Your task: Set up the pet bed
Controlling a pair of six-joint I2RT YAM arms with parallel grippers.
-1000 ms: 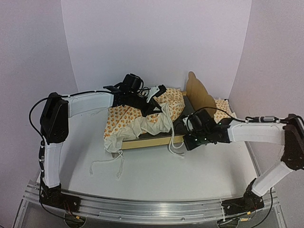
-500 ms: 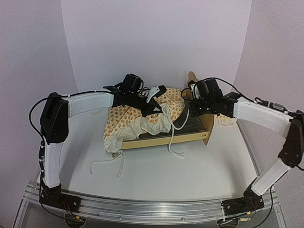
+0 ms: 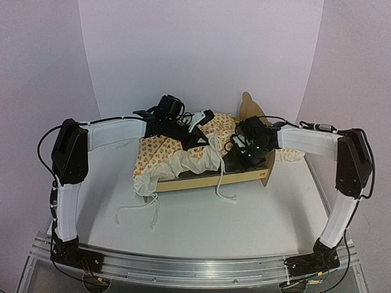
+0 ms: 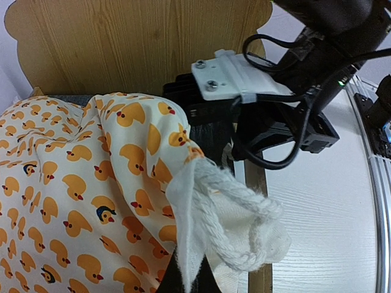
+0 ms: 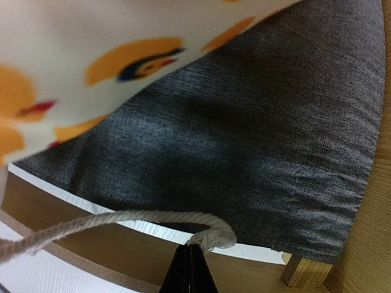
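Observation:
The pet bed (image 3: 208, 179) is a light plywood frame standing mid-table, its scalloped headboard (image 3: 249, 111) at the right end. A duck-patterned mattress cushion (image 3: 174, 149) lies bunched over the frame's left and middle. My left gripper (image 3: 194, 141) is shut on the cushion's white ruffled edge (image 4: 201, 232), holding it up over the bed. My right gripper (image 3: 236, 160) hangs low over the dark grey fabric base (image 5: 256, 122) near the headboard. Its fingertips (image 5: 192, 256) are shut on the knotted end of a white cord (image 5: 122, 221). In the left wrist view the headboard (image 4: 134, 43) fills the top.
Loose white cords (image 3: 137, 210) trail off the cushion onto the table in front of the bed; another (image 3: 226, 190) hangs over the side rail. A small matching pillow (image 3: 289, 152) lies behind the headboard at the right. White walls close the back and sides.
My right arm swung from the bed's front right corner back toward the headboard, then over the grey base inside the frame. The left arm and cushion have not moved.

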